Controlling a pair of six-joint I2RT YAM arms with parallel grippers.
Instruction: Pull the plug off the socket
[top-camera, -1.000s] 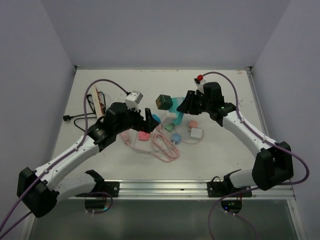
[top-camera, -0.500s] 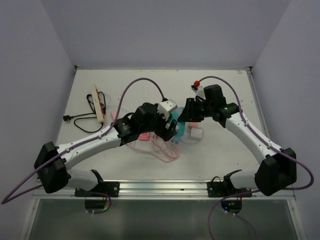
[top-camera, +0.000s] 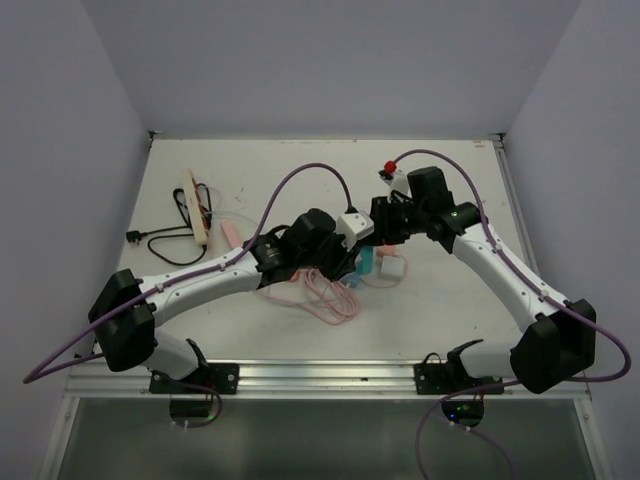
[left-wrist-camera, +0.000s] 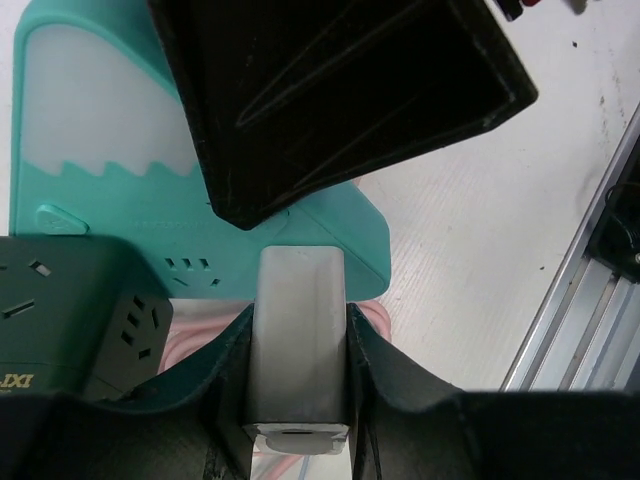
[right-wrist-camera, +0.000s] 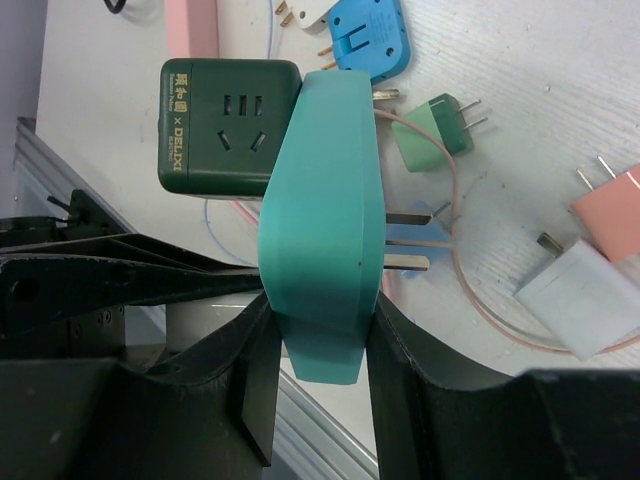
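Observation:
My right gripper (right-wrist-camera: 320, 310) is shut on a teal socket (right-wrist-camera: 325, 210) and holds it above the table, metal prongs pointing right. A dark green cube adapter (right-wrist-camera: 228, 125) sits plugged into the socket's far side. A grey plug (left-wrist-camera: 297, 340) sticks out of the socket's edge (left-wrist-camera: 330, 225), and my left gripper (left-wrist-camera: 297, 320) is shut on it, both fingers pressed flat against its sides. In the top view the two grippers meet at mid-table, left (top-camera: 345, 255) beside right (top-camera: 385, 225), with a strip of the socket (top-camera: 367, 262) showing between them.
Loose plugs lie under the socket: blue (right-wrist-camera: 365, 40), small green (right-wrist-camera: 435, 130), pink (right-wrist-camera: 610, 215) and white (right-wrist-camera: 575, 300). A coiled pink cable (top-camera: 325, 295) lies near the front. A wooden power strip (top-camera: 195, 205) with a black cord sits far left. A metal rail (top-camera: 320, 375) runs along the near edge.
My left arm has swung right from the pink cable area to the socket, and its jaws have closed on the grey plug. The right gripper kept its hold, shifting slightly.

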